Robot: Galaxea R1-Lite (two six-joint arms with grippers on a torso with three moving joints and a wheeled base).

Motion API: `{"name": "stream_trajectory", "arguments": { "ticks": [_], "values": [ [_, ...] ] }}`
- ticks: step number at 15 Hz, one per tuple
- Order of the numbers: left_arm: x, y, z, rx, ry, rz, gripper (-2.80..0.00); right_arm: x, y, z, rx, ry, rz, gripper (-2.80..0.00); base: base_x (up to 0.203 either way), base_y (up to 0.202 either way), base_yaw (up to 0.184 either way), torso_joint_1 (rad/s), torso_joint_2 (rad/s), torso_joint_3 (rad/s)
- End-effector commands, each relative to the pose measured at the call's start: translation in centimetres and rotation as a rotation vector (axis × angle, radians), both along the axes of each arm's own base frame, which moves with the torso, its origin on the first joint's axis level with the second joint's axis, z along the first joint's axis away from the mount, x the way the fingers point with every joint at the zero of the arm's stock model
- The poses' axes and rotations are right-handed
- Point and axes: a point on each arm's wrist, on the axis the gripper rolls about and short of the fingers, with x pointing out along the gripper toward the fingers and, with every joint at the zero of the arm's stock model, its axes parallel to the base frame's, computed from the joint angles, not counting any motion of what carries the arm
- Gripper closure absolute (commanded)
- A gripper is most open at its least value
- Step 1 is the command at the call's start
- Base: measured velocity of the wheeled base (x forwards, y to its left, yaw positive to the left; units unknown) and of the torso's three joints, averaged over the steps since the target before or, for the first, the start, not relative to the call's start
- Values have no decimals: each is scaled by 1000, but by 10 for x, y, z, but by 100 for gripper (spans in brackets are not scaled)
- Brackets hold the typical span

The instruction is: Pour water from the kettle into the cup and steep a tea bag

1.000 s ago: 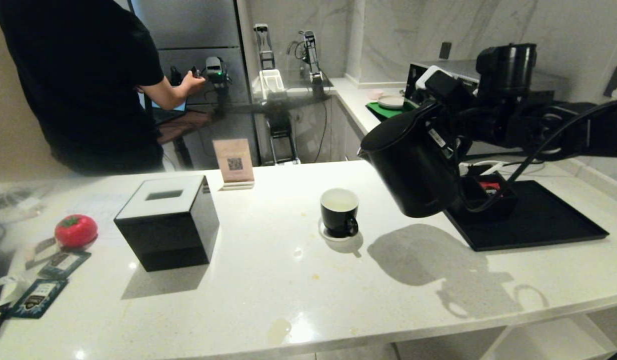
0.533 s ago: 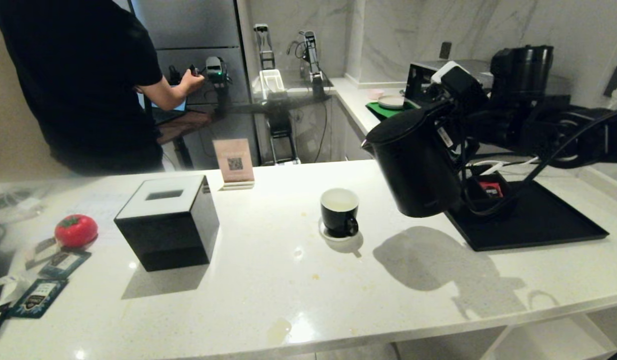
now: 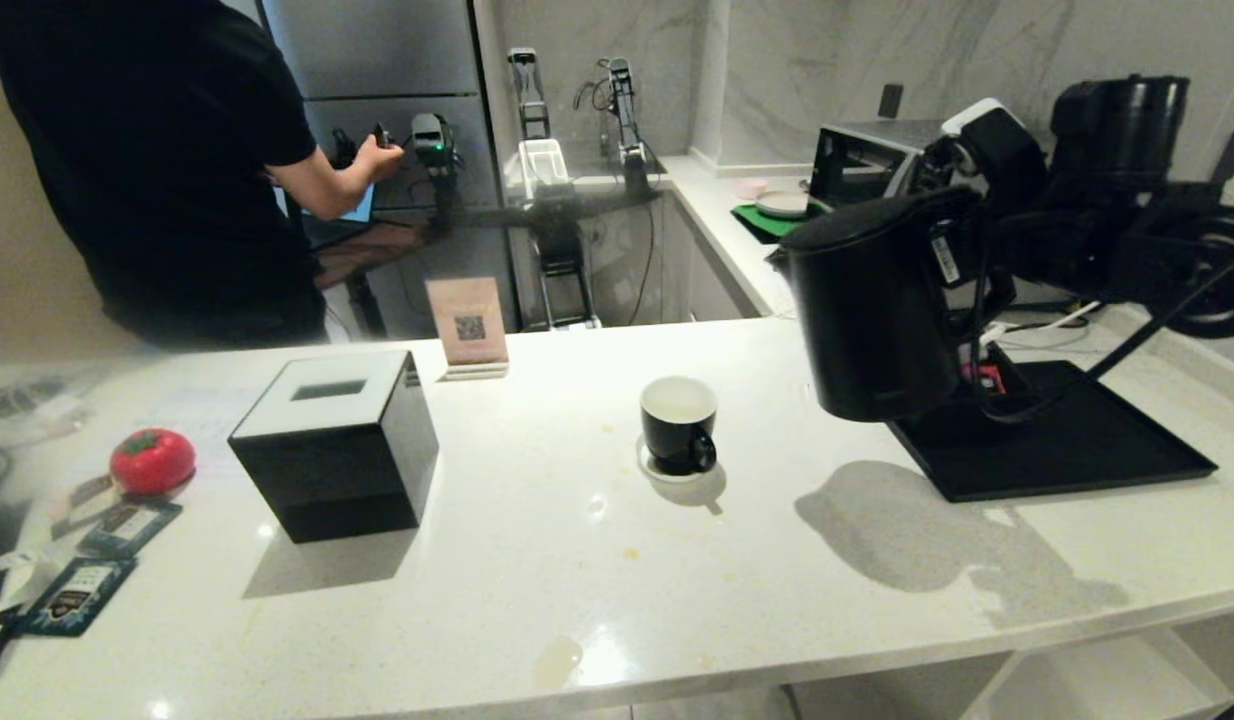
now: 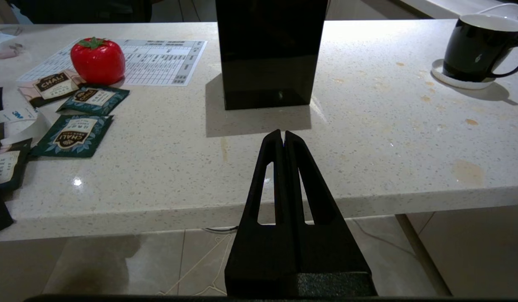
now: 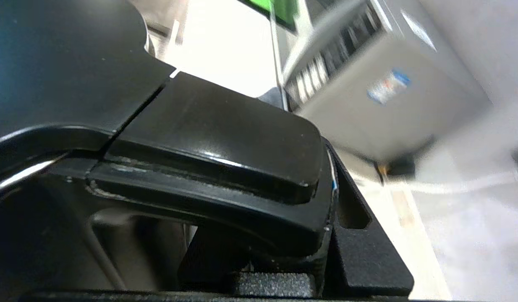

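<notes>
So we've got the matte black electric kettle (image 3: 872, 310) up in the air, near upright, over the front-left corner of the flat black tray (image 3: 1087, 445), spout facing the small glossy black mug with the white inside (image 3: 679, 423). The mug sits on a little white coaster (image 3: 667, 472) out in the middle of the pale speckled counter (image 3: 597, 560), well apart from the kettle.

Nothing stands between the two. Off to the left there's a black cube box with a white top (image 3: 335, 445), a red tomato-shaped thing (image 3: 152, 461) and some dark teal printed packets (image 4: 74, 135). A person in a black shirt (image 3: 157, 170) stands behind the counter.

We can't find the tea bag anywhere, and the kettle hides what's on the tray behind it.

The right gripper (image 5: 259, 235) is clamped on the kettle's handle, though in the head view it's mostly lost behind the kettle. The left gripper (image 4: 283, 136) hangs low in front of the counter edge, fingers pressed together, holding nothing.
</notes>
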Motion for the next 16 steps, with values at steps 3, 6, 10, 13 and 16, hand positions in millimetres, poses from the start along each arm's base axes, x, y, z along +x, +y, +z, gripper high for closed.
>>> {"name": "stream_trajectory", "arguments": {
  "ticks": [3, 6, 10, 13, 16],
  "values": [
    [0, 0, 0, 0, 0, 0, 0, -24, -37, 2, 34, -4, -100, 0, 0, 0, 0, 0, 0, 0],
    [0, 0, 0, 0, 1, 1, 0, -35, -62, 0, 62, -25, -175, 0, 0, 0, 0, 0, 0, 0],
    [0, 0, 0, 0, 1, 1, 0, -55, -95, -2, 103, -66, -283, 0, 0, 0, 0, 0, 0, 0],
    [0, 0, 0, 0, 1, 1, 0, -68, -125, -5, 137, -112, -387, 0, 0, 0, 0, 0, 0, 0],
    [0, 0, 0, 0, 1, 1, 0, -80, -151, -8, 164, -136, -484, 0, 0, 0, 0, 0, 0, 0]
  ]
}}
